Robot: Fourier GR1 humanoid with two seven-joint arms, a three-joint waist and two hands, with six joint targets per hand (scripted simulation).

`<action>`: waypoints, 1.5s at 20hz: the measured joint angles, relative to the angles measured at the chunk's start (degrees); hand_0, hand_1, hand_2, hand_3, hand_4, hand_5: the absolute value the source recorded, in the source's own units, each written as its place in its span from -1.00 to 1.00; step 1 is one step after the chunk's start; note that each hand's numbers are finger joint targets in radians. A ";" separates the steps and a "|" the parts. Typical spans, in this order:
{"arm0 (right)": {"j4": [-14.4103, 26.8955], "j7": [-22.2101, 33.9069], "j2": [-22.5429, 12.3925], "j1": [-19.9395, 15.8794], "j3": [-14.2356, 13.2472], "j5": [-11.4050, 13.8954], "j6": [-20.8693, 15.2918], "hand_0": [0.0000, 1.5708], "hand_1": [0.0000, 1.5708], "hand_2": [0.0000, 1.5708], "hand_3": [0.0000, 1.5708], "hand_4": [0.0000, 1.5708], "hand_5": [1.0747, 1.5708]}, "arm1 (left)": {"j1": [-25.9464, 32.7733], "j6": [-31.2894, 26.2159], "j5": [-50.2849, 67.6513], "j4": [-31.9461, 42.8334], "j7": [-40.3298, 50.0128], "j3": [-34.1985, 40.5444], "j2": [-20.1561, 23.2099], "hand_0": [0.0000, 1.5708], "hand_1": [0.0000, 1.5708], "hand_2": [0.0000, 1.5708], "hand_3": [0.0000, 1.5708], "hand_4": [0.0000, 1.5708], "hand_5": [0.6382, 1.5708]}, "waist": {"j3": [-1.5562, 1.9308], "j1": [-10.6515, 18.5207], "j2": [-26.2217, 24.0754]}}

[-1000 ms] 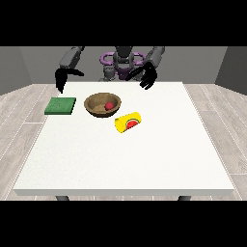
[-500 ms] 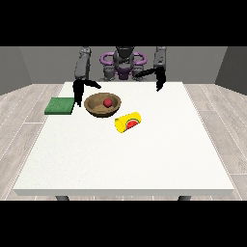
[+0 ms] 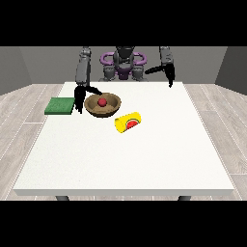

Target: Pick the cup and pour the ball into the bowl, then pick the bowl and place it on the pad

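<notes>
A brown wooden bowl (image 3: pixel 110 109) rests on the white table (image 3: pixel 125 159) with a red ball (image 3: pixel 102 102) inside it. Just to its right a yellow cup (image 3: pixel 128 121) lies on its side, its red-printed side turned toward the camera. A green pad (image 3: pixel 60 105) lies flat left of the bowl. The hand at the view's left (image 3: pixel 80 95) hangs between pad and bowl, beside the bowl's left rim, with its fingers spread downward and a thumb reaching over the rim. The hand at the view's right (image 3: pixel 169 75) is raised above the table's far right edge, fingers pointing down, holding nothing.
The robot's torso (image 3: pixel 123 65) stands behind the far edge of the table. Bare tabletop spreads across the front and right. A wood-plank floor surrounds the table.
The hand at the view's left has come down and toward the camera to the bowl's left rim. The hand at the view's right has lifted and swung outward. Bowl, cup and pad have stayed put; the ball has rolled left inside the bowl.
</notes>
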 measured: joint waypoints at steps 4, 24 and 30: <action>4.69 -2.42 -0.79 -2.21 -0.02 -0.05 0.35 -1.00 -1.00 -1.00 -1.00 -0.82 0.97 | -0.64 -0.63 0.18 -2.13 1.54 0.98 0.43 -1.00 -1.00 -1.00 -1.00 -1.00 0.99 | 0.01 -0.36 1.14; 11.42 8.83 -6.13 -2.87 7.24 14.33 -25.47 1.00 1.00 1.00 0.21 0.10 0.99 | -0.64 -4.84 2.06 -3.49 2.35 1.54 1.10 -1.00 -1.00 -1.00 -1.00 0.23 0.68 | -1.34 4.83 -1.50; 10.66 25.49 -5.97 -7.18 12.29 18.22 -25.74 1.00 1.00 1.00 0.11 0.02 0.97 | 3.18 -5.49 4.11 3.47 0.92 5.92 2.71 -1.00 -1.00 -1.00 -1.00 0.28 0.65 | -0.38 -1.30 -9.63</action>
